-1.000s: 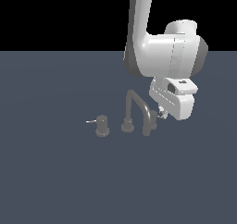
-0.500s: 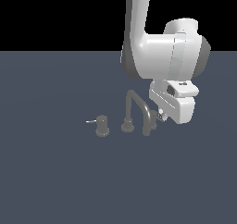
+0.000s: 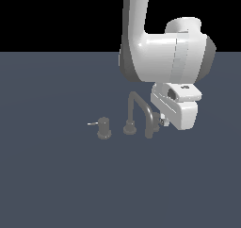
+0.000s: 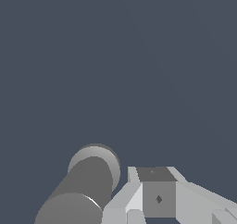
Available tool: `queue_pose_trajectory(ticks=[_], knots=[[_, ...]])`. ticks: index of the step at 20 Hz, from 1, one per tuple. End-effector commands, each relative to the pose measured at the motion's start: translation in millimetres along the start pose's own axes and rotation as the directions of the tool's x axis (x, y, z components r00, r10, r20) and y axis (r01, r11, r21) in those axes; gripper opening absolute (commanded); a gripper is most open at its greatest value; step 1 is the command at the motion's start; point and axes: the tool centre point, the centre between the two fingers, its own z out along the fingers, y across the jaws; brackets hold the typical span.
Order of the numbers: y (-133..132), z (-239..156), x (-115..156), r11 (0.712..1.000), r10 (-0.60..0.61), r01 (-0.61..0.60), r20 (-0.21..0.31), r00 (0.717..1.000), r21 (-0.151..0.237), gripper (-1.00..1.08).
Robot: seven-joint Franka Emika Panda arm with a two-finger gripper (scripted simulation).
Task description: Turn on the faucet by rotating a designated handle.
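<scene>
The faucet [image 3: 135, 104] is a dark grey arched spout on a round base, standing mid-floor in the exterior view. A stubby knob [image 3: 104, 128] with a pale pin pointing to the exterior view's left stands beside it. On the spout's other side is the handle [image 3: 149, 129], partly covered by the white hand. My gripper [image 3: 162, 121] sits low right against it, with its fingertips hidden there. In the wrist view a dark grey cylinder [image 4: 85, 188] lies next to a pale finger [image 4: 157, 197]. The frames do not show how far apart the jaws are.
The white arm [image 3: 160, 57] rises over the faucet at the exterior view's right. A flat grey-blue floor [image 3: 56, 184] spreads all around, and the far edge is a black backdrop.
The arm's upper body has shifted slightly. The hand stays low beside the handle, and the faucet parts have not visibly moved.
</scene>
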Motion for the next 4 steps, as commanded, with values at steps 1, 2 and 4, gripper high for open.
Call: queue_pose_trajectory(ticks=[1,2,4], knots=[[-5,2,-31,0.999,-0.031,0.031,0.013,0.999,-0.008,-1.0],[-5,3,-38,0.999,-0.032,0.033,0.015,0.999,-0.01,-1.0],[-6,3,-44,0.999,-0.034,0.034,0.017,0.999,-0.012,-1.0]])
